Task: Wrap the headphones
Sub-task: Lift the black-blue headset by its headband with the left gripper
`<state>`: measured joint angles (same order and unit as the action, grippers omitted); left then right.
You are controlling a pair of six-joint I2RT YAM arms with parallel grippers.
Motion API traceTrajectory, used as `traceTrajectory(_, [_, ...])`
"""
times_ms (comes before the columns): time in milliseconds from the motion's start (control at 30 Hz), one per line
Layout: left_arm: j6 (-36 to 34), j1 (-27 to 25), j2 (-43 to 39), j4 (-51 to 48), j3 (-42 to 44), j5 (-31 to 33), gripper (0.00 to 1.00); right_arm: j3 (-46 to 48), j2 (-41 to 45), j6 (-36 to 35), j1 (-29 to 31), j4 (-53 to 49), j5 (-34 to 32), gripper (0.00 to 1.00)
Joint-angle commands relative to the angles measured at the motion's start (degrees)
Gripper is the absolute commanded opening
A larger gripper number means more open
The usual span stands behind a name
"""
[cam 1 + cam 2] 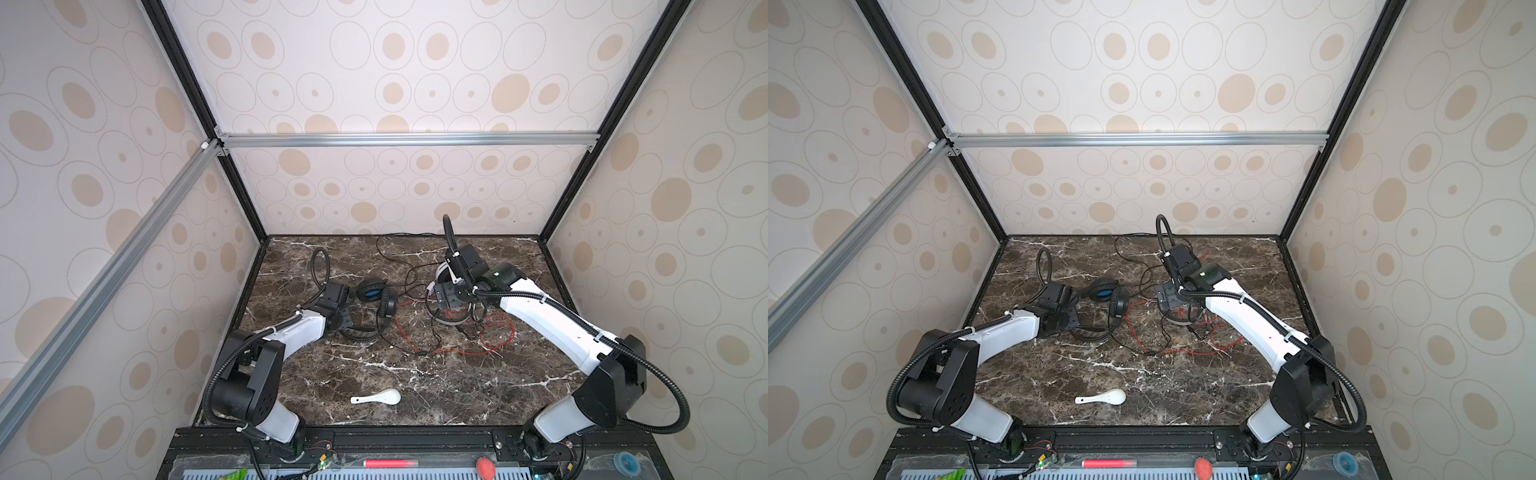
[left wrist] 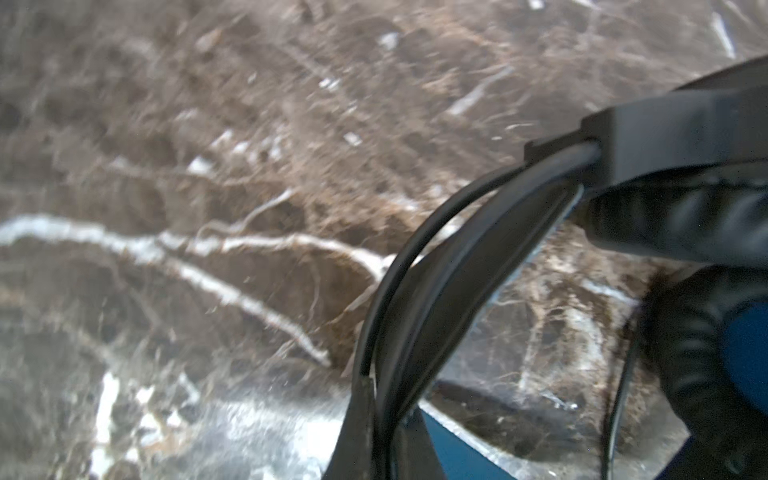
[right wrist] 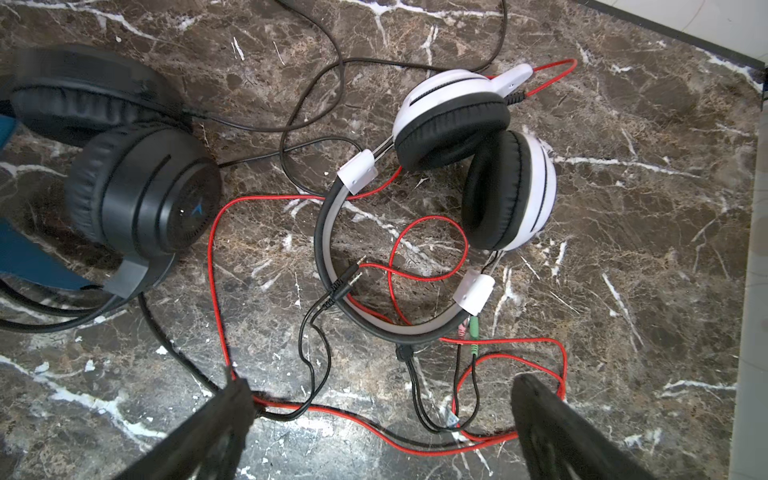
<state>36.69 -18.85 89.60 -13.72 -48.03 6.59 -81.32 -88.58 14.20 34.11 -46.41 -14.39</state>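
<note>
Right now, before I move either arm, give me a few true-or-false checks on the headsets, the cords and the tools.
1. The left tool is shut on the black headset's band. True.
2. The right tool grips the white headset. False: it hangs open above it, holding nothing.
3. The red cord is wound around the white headset. False: it lies in loose loops on the table.
4. The spoon lies apart from both headsets, nearer the front edge. True.
</note>
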Motion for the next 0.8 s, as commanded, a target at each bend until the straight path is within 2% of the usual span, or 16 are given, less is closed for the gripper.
traceTrajectory(0, [-12.7,0.0,2.6,1.2,-5.1,-3.8,0.04,-0.9,2.0,-0.4,0.7,-1.3,-0.2,1.0])
traceTrajectory(133, [-18.4,0.0,6.0,-1.8,-8.8,-5.3,0.03,-1.0,2.1,-0.5,0.7,-1.1,-0.4,1.0])
traceTrajectory(333, [-23.7,0.0,6.2,-1.0,-10.1,-5.5,0.03,-1.0,2.5,-0.6,1.0,-0.9,-0.8,1.0])
traceTrajectory(433, [-25.1,0.0,6.9,-0.2,-10.6,-6.1,0.12,-0.9,2.6,-0.6,1.1,-0.9,-0.9,1.0])
traceTrajectory(533, [-23.7,0.2,8.4,-0.6,-11.4,-4.9,0.17,-1.0,2.7,-0.7,1.2,-0.9,-0.9,1.0])
traceTrajectory(700, [-16.6,0.4,8.1,-2.3,-11.7,-3.6,0.36,-1.3,3.2,-1.1,1.2,-1.2,-1.2,1.0])
traceTrajectory(767, [-13.1,0.4,6.6,-2.1,-10.9,-3.6,0.51,-1.2,3.5,-1.3,1.3,-1.3,-1.4,1.0])
